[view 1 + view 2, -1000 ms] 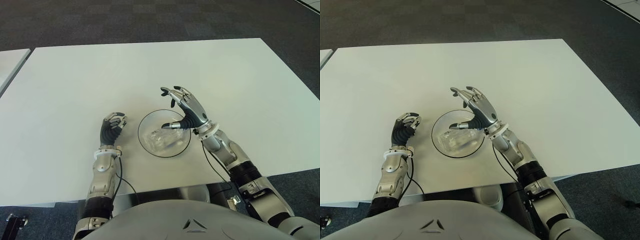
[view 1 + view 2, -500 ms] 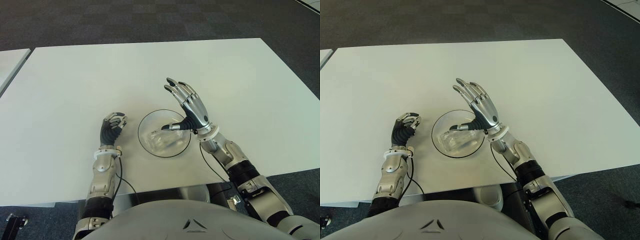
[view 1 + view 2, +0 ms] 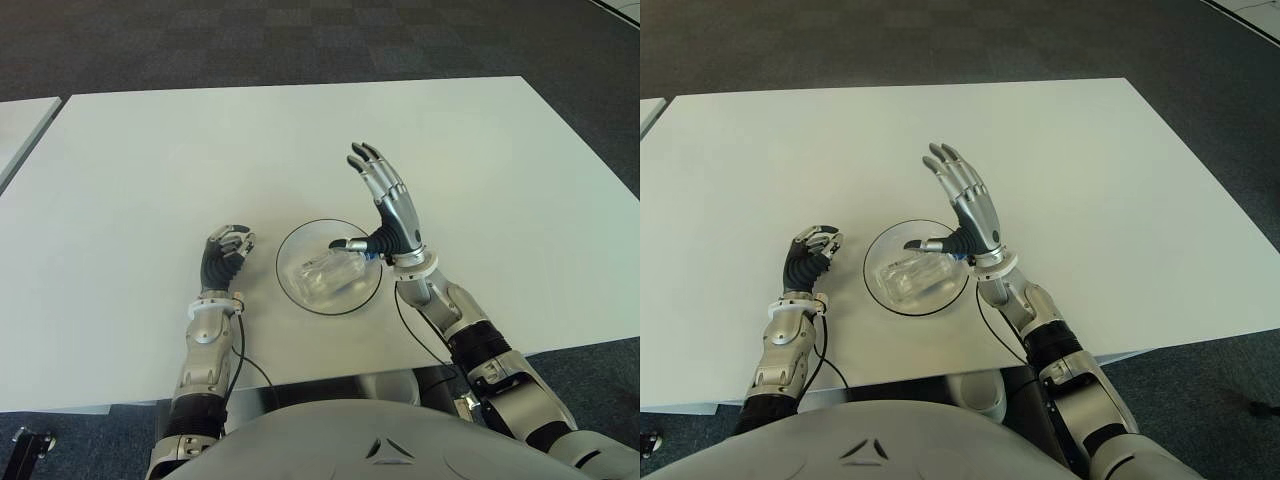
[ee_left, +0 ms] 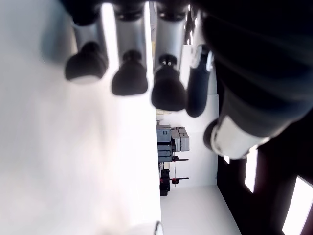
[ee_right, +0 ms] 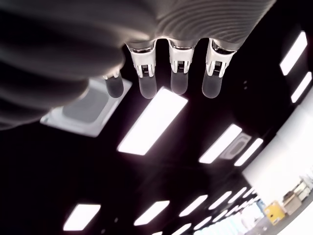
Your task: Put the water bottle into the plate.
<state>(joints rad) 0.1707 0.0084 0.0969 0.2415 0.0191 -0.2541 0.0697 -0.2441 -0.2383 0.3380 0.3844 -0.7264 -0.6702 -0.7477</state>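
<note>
Clear plastic water bottle (image 3: 328, 274) is seen lying inside the round transparent black-rimmed plate (image 3: 292, 242). Right hand (image 3: 388, 205) is raised beside the plate, fingers released; left hand (image 3: 226, 252) is clenched left of it.

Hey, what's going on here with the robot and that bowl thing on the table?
A clear plastic water bottle lies on its side in a clear glass plate with a dark rim on the white table. The right hand is raised at the plate's right edge, fingers straight and open, holding nothing; its thumb points toward the bottle. The left hand shows left of the plate, fingers curled and empty. The bottle looks already placed.
</note>
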